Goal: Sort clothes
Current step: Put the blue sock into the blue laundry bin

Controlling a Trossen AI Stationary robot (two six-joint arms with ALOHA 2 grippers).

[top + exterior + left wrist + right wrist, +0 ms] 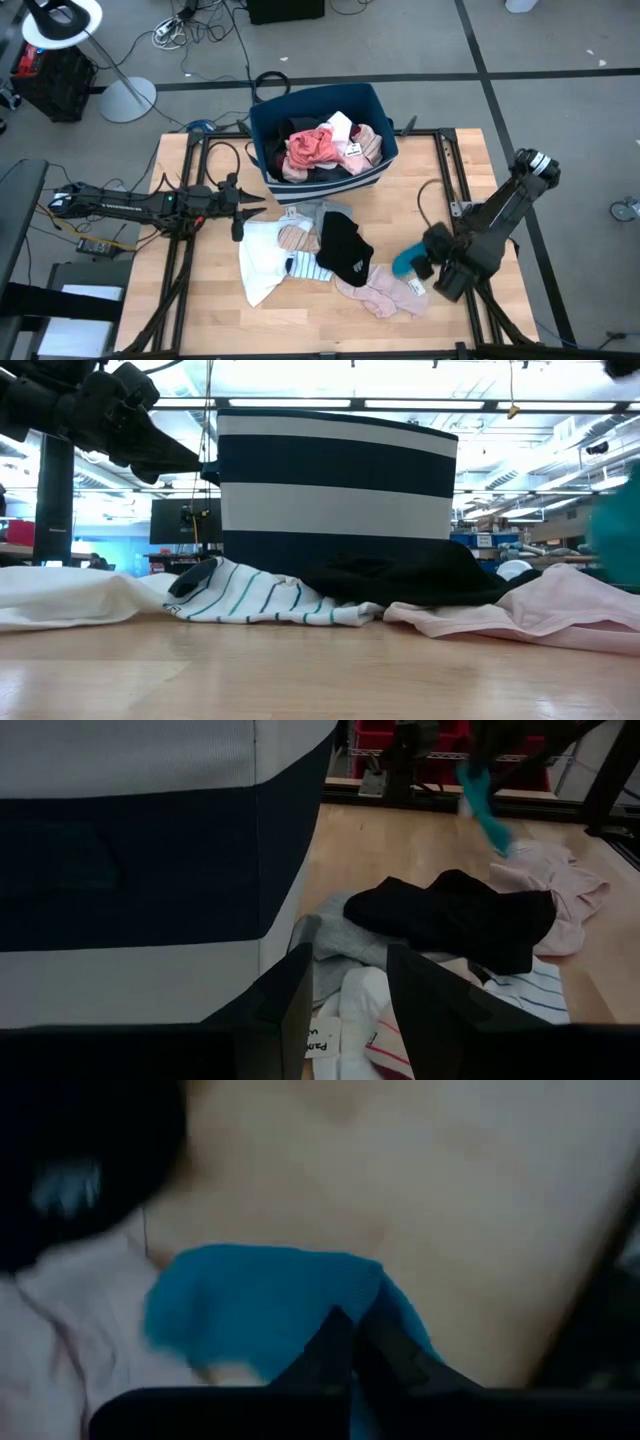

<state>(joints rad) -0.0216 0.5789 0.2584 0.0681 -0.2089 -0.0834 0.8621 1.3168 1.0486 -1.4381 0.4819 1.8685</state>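
Note:
The clothes lie in two places. A white garment, a striped one, a black one, a grey one and a pink one are heaped on the table's middle. More pink and white clothes fill the navy striped bin at the far edge. My right gripper, near the table's right side, is shut on a teal garment. My left gripper stands open above the heap's left end, with nothing between its fingers. My right gripper pinches the teal garment's upper part between its two shut fingers, coming at it from above on a slant. The garment hangs slack below the fingers, just above the pink garment; whether its lower end touches that, I cannot tell.
The bin's striped wall stands right behind the heap. Dark metal frame rails run along the table's left and right sides. Bare wood lies along the near edge.

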